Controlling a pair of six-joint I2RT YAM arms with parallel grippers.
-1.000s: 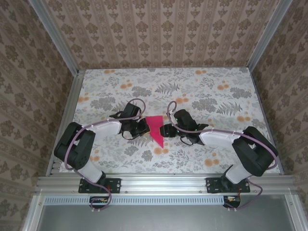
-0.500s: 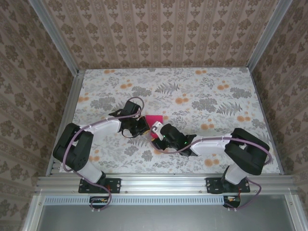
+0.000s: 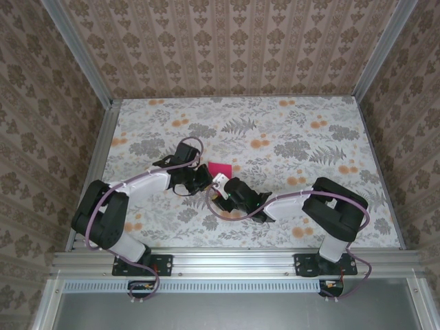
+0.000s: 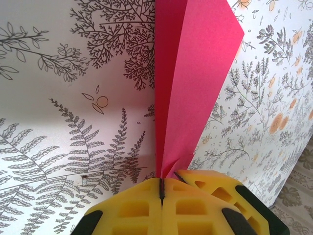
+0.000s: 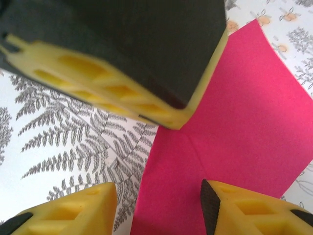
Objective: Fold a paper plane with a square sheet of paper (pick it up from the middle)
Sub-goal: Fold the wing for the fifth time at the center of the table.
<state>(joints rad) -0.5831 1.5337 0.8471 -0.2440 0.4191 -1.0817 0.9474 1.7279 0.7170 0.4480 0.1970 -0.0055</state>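
Seen from above, left gripper [image 4: 160, 183], at the paper's [image 4: 193, 68] 8 o'clock, pinched its fold; right gripper [image 5: 157, 198], at 6 o'clock, stood spread over it.

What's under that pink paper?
The fern-patterned table cover lies under the folded pink paper. The left gripper, shut, hides the paper's pinched tip; the cover directly beneath is hidden.

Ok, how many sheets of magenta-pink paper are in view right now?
1. The folded magenta-pink paper sheet is mid-table between the two arms, one end pinched in the shut left gripper. The arms could be hiding another.
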